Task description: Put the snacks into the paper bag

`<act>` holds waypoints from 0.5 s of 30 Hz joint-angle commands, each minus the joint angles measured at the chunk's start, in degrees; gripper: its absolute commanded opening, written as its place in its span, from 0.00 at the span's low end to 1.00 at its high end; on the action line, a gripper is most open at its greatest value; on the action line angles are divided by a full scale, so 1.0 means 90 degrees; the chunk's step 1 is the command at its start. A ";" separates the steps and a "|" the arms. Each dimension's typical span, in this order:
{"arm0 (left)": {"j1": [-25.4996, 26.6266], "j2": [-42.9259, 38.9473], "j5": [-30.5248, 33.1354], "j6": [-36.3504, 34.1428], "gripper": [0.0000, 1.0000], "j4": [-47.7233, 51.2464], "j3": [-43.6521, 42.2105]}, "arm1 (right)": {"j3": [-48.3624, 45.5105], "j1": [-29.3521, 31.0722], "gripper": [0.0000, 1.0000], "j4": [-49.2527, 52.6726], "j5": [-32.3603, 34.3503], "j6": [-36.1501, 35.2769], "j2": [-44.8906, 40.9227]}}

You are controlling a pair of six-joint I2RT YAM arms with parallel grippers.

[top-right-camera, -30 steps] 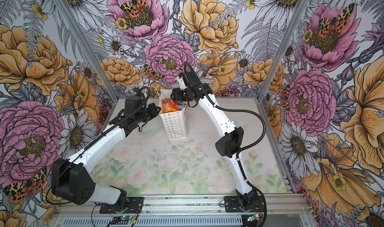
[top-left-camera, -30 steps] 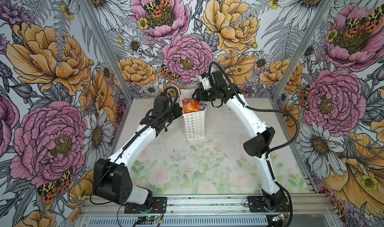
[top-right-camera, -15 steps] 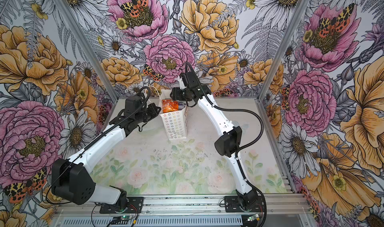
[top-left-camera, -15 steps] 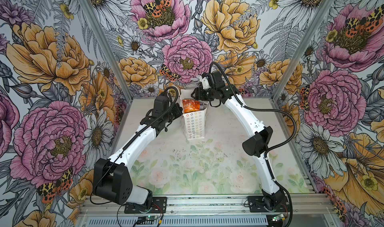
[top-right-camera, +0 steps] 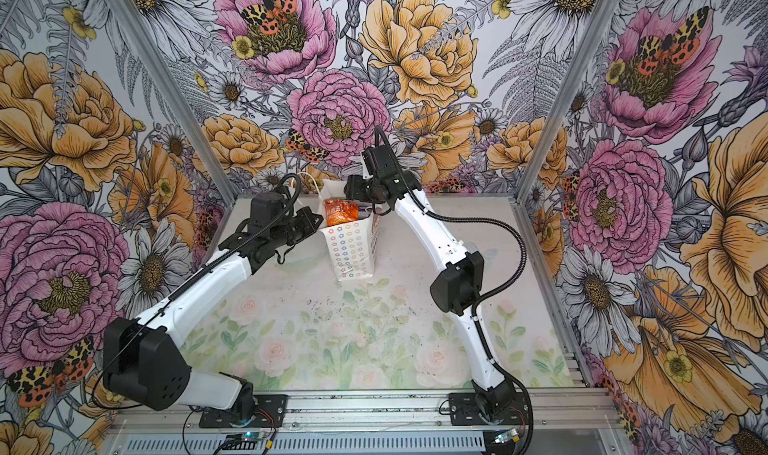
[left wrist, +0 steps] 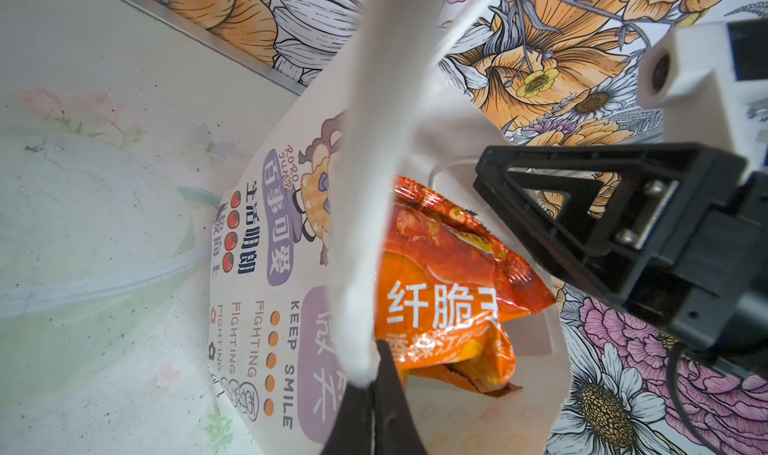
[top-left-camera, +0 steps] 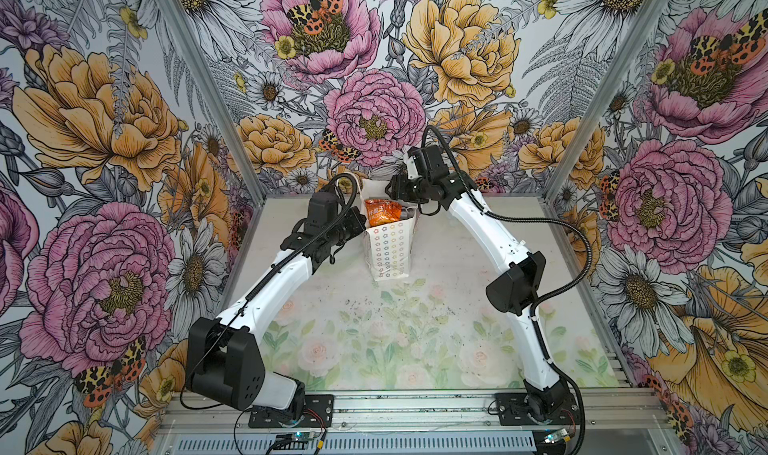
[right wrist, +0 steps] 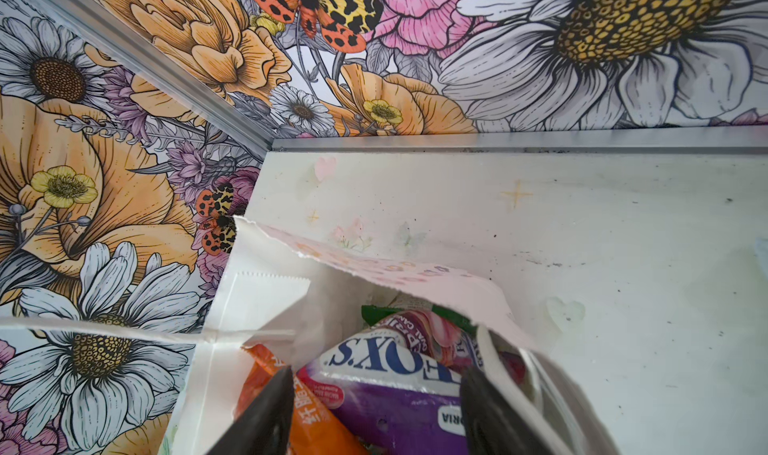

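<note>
The paper bag [top-left-camera: 388, 251] stands upright at the far middle of the worktop [top-left-camera: 374, 328], an orange packet [top-left-camera: 380, 212] poking from its mouth. The left claw [left wrist: 376, 390] is clamped tight on its left rim. The right claw [right wrist: 378, 380] hangs parted over the purple FOX'S packet [right wrist: 395, 407] inside, gripping nothing.

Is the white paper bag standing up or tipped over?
Upright. In both top views the tall white flower-printed paper bag stands on its base on the pale table, mouth upward, an orange foil packet showing inside.
</note>
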State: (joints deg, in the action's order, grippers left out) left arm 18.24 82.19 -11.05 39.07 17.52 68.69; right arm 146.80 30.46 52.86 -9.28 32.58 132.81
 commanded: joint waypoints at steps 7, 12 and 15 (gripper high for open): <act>-0.0027 0.0125 -0.0110 -0.0061 0.00 0.0143 0.0053 | -0.0352 -0.0015 0.59 0.0464 0.0234 0.0110 -0.0259; -0.0030 0.0125 -0.0121 -0.0051 0.00 0.0143 0.0051 | -0.0348 -0.0022 0.59 0.0464 0.0417 0.0109 -0.0207; -0.0023 0.0123 -0.0103 -0.0054 0.00 0.0143 0.0032 | -0.0133 -0.0034 0.60 0.0455 0.0464 0.0111 -0.0003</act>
State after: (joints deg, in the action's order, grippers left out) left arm 18.24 82.24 -11.27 39.07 17.52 68.69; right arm 144.84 30.39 53.08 -6.81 32.58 131.48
